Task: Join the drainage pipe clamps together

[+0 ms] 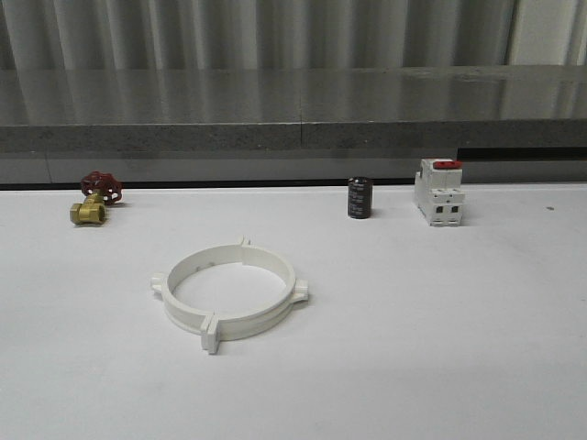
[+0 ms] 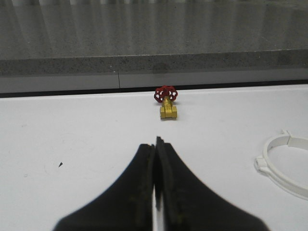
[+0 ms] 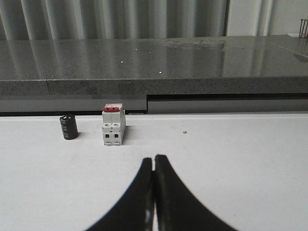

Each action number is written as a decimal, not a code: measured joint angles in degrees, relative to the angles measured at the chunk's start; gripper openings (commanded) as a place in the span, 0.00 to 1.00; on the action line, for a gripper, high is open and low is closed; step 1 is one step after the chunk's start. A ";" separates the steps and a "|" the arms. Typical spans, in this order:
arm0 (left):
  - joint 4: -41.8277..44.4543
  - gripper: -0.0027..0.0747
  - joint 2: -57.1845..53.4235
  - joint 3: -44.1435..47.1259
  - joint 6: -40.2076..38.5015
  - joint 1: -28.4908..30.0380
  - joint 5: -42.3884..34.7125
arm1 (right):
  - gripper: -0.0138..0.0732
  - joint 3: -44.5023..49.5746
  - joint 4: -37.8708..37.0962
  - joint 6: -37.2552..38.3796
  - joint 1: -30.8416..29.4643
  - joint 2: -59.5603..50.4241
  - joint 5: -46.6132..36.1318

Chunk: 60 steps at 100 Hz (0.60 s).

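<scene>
The drainage pipe clamps (image 1: 229, 291) lie flat on the white counter (image 1: 440, 348), a bit left of centre and toward the near side. The two half-arcs sit w/ their end tabs meeting at the near-left (image 1: 211, 335) and at the far side (image 1: 243, 244), so they already form a full ring. Whether those tabs are actually snapped together or just touching, can't say at this res; prob. the join is what's left to check or press.

Left claw (image 2: 155, 144) is clenched, fingers pressed together, holding nothing, hovering well above the counter. In the left wrist view the ring's edge (image 2: 284, 166) shows off to the claw's right, near but apart. Right claw (image 3: 153, 161) is likewise clenched and empty, pointing toward the far edge.

Key relation: the ring sits on the left arm's side of the counter, right of the left claw and left of the right one, so the left arm looks nearer. The seam line runs roughly near-left to far, so pressing would come from across it.

Other bits along the far edge: brass valve w/ red handwheel (image 1: 94, 197) far left, black cylinder (image 1: 359, 198) and white switch w/ red top (image 1: 439, 192) far right, all well apart from the ring.
</scene>
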 measured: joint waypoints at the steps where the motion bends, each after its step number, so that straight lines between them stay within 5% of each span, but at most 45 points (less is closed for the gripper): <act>1: 0.01 0.01 -0.32 0.63 0.00 0.00 -0.12 | 0.08 0.00 0.00 0.00 0.00 0.00 0.00; 60: 1.42 0.01 -11.30 7.57 -2.90 0.00 -6.04 | 0.08 0.00 0.00 0.00 0.00 0.00 0.00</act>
